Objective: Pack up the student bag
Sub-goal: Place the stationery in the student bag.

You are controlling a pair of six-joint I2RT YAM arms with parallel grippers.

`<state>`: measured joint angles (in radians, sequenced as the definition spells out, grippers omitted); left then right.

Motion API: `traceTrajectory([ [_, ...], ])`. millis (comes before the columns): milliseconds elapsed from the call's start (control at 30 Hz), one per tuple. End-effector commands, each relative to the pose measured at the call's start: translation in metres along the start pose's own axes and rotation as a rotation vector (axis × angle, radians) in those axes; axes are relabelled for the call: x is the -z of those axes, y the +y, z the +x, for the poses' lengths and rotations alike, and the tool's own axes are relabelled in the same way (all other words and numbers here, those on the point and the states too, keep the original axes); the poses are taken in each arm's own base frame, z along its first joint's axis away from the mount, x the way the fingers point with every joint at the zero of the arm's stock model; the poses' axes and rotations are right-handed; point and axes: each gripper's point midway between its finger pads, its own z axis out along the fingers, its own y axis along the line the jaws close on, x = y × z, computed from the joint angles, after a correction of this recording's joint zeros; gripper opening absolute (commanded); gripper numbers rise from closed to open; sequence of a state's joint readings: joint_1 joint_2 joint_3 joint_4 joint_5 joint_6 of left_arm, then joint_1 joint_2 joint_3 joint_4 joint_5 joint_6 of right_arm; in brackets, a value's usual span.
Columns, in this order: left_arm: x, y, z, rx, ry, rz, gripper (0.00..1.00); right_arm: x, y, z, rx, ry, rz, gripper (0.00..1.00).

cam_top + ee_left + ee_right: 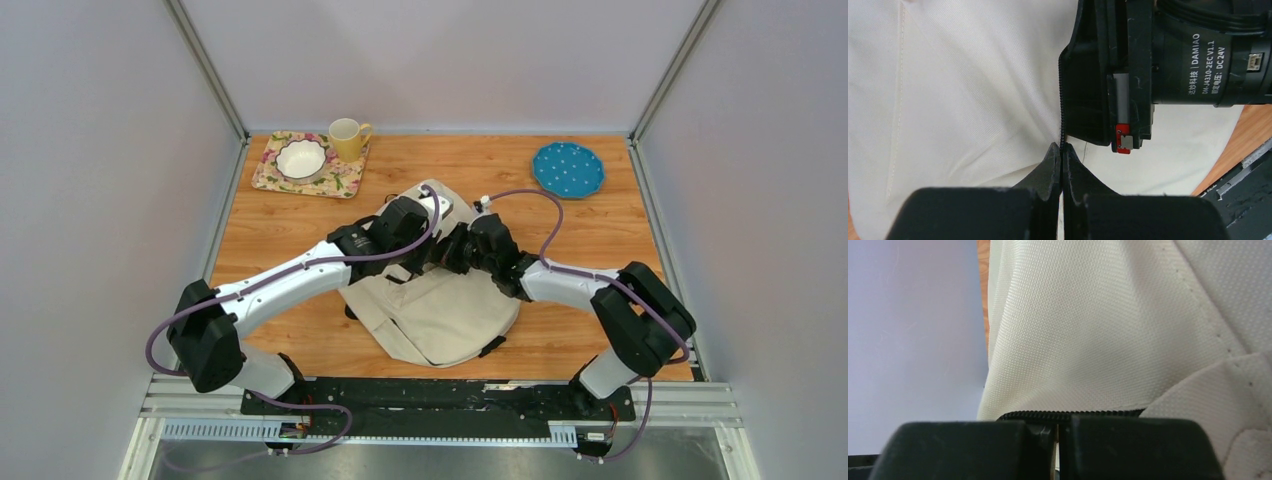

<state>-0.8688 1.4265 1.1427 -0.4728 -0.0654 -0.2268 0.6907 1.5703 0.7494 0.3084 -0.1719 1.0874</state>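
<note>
Left jaws: pressed together, tips nipping the black zip line (1062,100) of the large cream soft-fabric student bag (440,320).
Right jaws: pressed together too, w/ the zip teeth lying straight across their tips. Whether a bite is caught we can't tell, as the tips hide the contact.
Bag posn: flat on the orange-brown wooden surface (600,230), about mid-way, just ahead of both bases. Long axis runs near-to-far, wider rounded end twd the bases, narrower end far.
Jaws vs bag: both sit over the bag's far half, nearly touching each other. Left arm (290,280) reaches in from the left, right arm (570,280) from the right.
Zip axis: from the left jaws it runs straight away, end-on; to the right jaws it lies crosswise.
Nearer arm: neither, we reckon, since both are on the same short stretch of zip.
Step, our guess: opening the bag mouth, one side anchoring, the other pulling.
Next move turns on: pulling along the zip line, not across it. A sideways tug would likely just drag fabric.
</note>
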Motion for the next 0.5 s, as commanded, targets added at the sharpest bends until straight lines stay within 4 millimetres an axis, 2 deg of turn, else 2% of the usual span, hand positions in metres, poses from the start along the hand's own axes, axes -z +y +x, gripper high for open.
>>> traceTrajectory([
  [0,0.009,-0.002,-0.003,0.012,-0.032,0.012,0.01,0.006,0.029,-0.018,0.038,-0.073,-0.088,0.07],
  [67,0.007,0.001,-0.001,0.016,-0.026,0.003,0.06,0.017,0.013,-0.015,0.045,-0.085,-0.032,0.12],
  [133,0.003,0.004,0.003,0.02,-0.013,-0.002,0.15,0.033,0.0,-0.014,0.059,-0.105,0.021,0.21],
  [167,0.001,0.004,0.005,0.024,-0.006,0.001,0.17,0.039,-0.017,-0.009,0.059,-0.105,0.069,0.23],
  [300,-0.009,0.003,0.012,0.031,0.008,0.032,0.33,0.072,-0.051,-0.013,0.086,-0.174,0.217,0.29],
  [333,-0.01,0.002,0.013,0.031,0.012,0.036,0.36,0.084,-0.055,-0.017,0.099,-0.202,0.247,0.31],
  [400,-0.015,-0.005,0.019,0.031,0.03,0.08,0.43,0.095,-0.057,-0.022,0.115,-0.231,0.257,0.34],
  [467,-0.021,-0.009,0.026,0.028,0.055,0.108,0.48,0.107,-0.05,-0.028,0.139,-0.26,0.25,0.35],
])
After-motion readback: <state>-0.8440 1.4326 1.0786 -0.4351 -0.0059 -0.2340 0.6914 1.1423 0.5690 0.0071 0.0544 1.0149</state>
